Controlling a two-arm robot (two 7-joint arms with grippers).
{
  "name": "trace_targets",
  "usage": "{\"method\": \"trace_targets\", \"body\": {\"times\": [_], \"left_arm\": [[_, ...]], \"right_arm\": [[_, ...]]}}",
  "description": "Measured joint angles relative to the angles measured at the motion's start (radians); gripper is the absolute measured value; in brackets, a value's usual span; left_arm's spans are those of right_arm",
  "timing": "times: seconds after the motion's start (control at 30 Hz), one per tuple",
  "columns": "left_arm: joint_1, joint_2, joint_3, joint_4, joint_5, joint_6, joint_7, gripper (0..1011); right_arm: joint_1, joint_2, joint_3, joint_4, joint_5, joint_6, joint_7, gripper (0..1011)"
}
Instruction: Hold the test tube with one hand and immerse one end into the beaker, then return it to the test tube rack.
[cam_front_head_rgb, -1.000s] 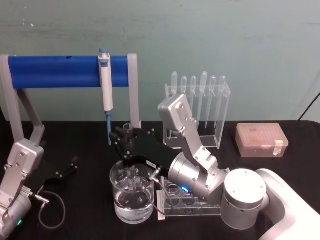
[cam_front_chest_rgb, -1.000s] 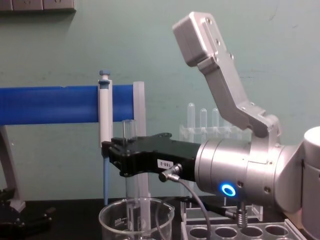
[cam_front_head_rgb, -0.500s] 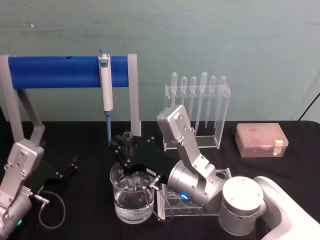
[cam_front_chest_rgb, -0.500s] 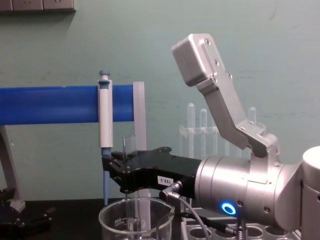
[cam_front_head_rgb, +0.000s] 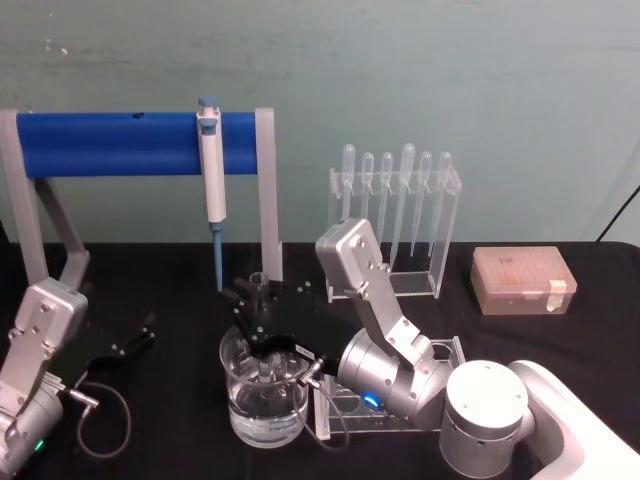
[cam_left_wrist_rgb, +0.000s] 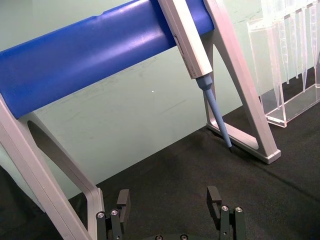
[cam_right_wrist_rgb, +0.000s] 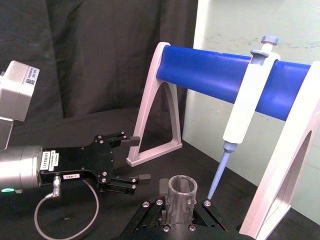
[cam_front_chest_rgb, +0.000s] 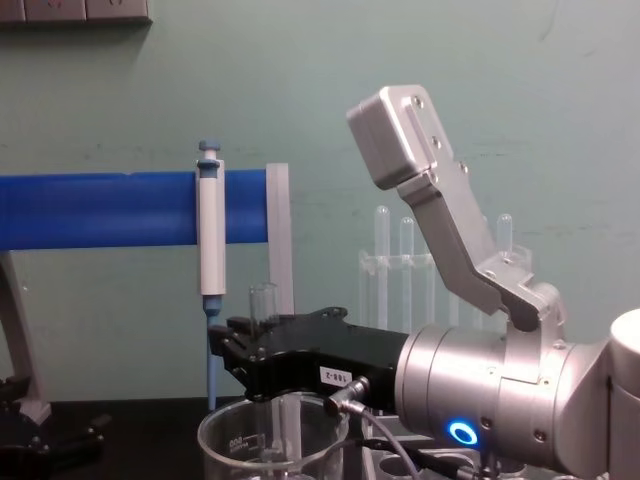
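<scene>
Right gripper (cam_front_head_rgb: 257, 310) clenches the upright test tube (cam_front_chest_rgb: 263, 300) above the beaker (cam_front_head_rgb: 262, 405), with the tube's lower end down inside the glass. The beaker stands just at the rack's (cam_front_head_rgb: 405, 418) 9 o'clock. Left gripper (cam_left_wrist_rgb: 168, 202) rests released on the table (cam_front_head_rgb: 180, 290), at the beaker's 9 o'clock, well apart.

the right gripper (cam_front_chest_rgb: 248, 348) clamps the test tube (cam_front_chest_rgb: 263, 300) upright above the beaker (cam_front_chest_rgb: 222, 440), the tube's lower part reaching down past the beaker's rim.
</scene>
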Motion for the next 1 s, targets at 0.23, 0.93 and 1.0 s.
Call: {"method": "trace_targets", "body": {"times": [0.23, 0.93, 1.0], "left_arm": [[0.0, 0.0, 0.0, 0.0, 0.0, 0.0, 0.0, 1000], [0.0, 0.0, 0.0, 0.0, 0.0, 0.0, 0.0, 1000], [0.0, 0.0, 0.0, 0.0, 0.0, 0.0, 0.0, 1000]], "right_arm": [[-0.001, -0.001, 0.002, 0.0, 0.0, 0.0, 0.0, 127], [0.001, 0.0, 0.001, 0.0, 0.001, 0.001, 0.0, 127], [0.001, 0.0, 0.001, -0.001, 0.001, 0.001, 0.0, 127]]}}
